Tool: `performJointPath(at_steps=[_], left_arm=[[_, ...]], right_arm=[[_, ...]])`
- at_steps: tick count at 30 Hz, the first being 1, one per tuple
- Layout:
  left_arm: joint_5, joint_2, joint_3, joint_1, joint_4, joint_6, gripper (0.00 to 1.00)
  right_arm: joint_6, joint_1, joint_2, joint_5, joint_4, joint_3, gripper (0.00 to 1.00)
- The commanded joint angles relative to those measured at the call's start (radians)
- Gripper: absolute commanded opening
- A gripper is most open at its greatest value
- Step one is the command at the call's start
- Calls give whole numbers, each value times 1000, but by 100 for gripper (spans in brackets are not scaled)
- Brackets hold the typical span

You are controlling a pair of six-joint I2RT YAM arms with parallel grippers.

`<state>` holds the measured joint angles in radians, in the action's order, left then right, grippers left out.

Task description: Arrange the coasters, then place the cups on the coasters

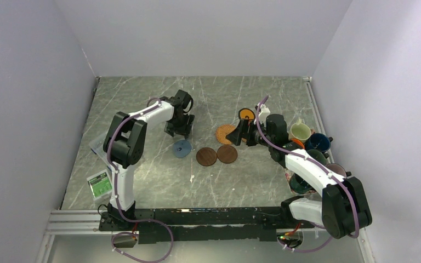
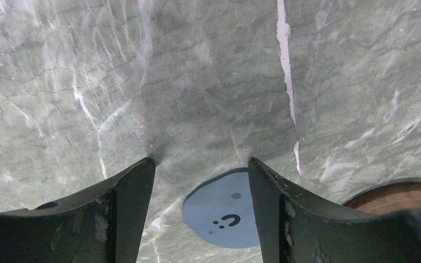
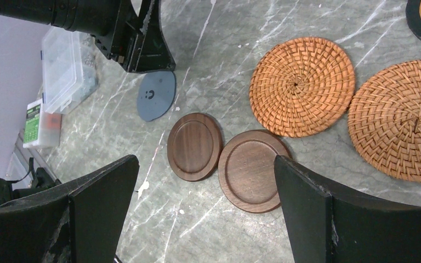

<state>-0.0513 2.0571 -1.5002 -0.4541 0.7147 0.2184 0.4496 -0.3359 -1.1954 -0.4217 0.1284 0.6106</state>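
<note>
Closest in, the left pincer (image 2: 202, 164) stands narrowed yet parted, pinching nothing, its tips seemingly resting on the desk (image 2: 87, 82). Just behind those tips, toward the wrist, the blue-grey coaster (image 2: 222, 213) lies flat, partly hidden by one finger. I judge I must draw back before gripping it. Further right sit two dark brown coasters (image 3: 194, 145). Above them the right pincer (image 3: 205, 164) hangs spread wide, the farther arm.
</note>
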Motion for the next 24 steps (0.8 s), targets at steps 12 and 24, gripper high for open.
performJointPath(at_steps=[12,24], left_arm=[[39,9,135,-51,-15,29,65],[42,-87,304,-92,-41,134,64]], right_arm=[[3,3,19,-9,38,-2,100],[4,4,25,-10,39,-3,100]])
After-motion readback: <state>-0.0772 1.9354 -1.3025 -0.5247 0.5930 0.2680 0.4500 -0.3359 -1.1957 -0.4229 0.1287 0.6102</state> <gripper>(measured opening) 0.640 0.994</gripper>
